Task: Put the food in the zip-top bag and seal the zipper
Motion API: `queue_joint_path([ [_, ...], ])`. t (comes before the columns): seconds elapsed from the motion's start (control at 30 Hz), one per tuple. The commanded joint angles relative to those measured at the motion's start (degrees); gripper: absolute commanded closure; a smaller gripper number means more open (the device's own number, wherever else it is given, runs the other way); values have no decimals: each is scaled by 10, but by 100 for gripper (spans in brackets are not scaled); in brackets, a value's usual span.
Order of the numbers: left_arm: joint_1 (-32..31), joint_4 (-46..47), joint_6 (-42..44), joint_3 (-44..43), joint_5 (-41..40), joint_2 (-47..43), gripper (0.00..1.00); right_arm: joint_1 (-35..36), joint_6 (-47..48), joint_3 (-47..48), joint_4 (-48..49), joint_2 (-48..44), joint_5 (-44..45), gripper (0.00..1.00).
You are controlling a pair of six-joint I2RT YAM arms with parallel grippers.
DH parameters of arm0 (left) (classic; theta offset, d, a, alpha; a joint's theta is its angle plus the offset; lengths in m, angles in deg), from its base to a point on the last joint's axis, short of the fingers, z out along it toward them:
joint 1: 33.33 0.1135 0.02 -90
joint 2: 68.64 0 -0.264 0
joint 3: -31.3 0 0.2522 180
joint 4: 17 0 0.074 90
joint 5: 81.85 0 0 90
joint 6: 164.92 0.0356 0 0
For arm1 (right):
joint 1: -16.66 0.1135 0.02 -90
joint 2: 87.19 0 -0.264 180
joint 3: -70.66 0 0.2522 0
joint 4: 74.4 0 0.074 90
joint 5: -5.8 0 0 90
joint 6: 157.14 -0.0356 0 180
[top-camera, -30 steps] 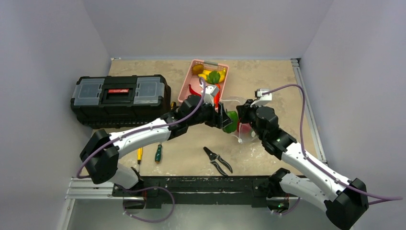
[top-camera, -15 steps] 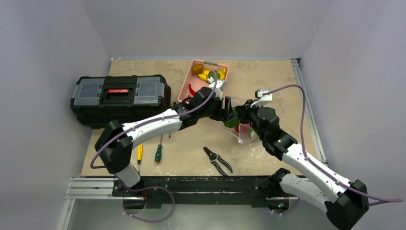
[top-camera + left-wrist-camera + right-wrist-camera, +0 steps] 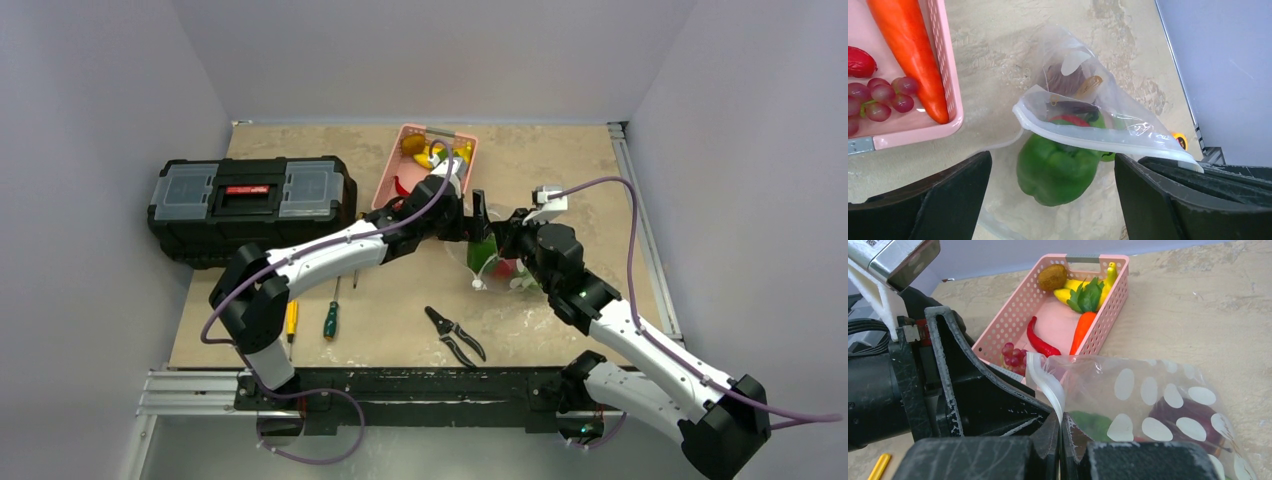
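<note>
Zip-top bag (image 3: 497,266) right of centre in the top view, lying on a beige, mottled tabletop (image 3: 570,160). Clear and crinkly, printed with white dots, mouth turned toward the left of the frame. Zipper (image 3: 1083,142) a thin whitish strip, curved and unsealed.

Pinched at that strip by the right gripper (image 3: 1059,440), jaws fully closed on it, rim lifted off the table. Inside: a maroon round fruit (image 3: 1068,82) deepest in, something red (image 3: 1070,120) just under the rim. Green pepper (image 3: 1055,167) at the mouth, its upper part beneath the strip, its lower part over a flat lip of plastic.

Left gripper (image 3: 1053,157) above the pepper, fingers spread wide to either side, gripping nothing.

Just up and left of the bag, a pink basket (image 3: 1108,300) with perforated walls. Holds a carrot (image 3: 1082,330), a red chilli (image 3: 1040,342), purple grapes (image 3: 1013,352), a brown fruit (image 3: 1053,276), and yellow pieces with green leaves (image 3: 1088,295) at the far end.

Further out: pliers (image 3: 455,335) below centre, two screwdrivers (image 3: 330,320) left of them, a black toolbox (image 3: 250,205) at middle left. Pale lilac-grey walls (image 3: 100,100) on three sides.
</note>
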Motion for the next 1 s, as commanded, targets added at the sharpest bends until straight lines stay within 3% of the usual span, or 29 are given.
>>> queue_joint_path([
  [0.0,6,44,-4,20,-15,-42,7,3,1,-4,32,-1,1,100],
  [0.3,19,57,-15,53,32,-67,11,3,0,-4,35,2,1,100],
  [0.53,21,62,3,93,102,-92,25,3,0,-2,31,3,5,100],
  [0.67,21,77,36,150,72,-167,23,3,0,1,27,4,7,100],
  [0.8,21,13,47,176,9,-225,19,3,0,4,25,6,6,100],
  [0.97,26,-58,1,150,2,-178,18,4,2,9,20,6,3,100],
])
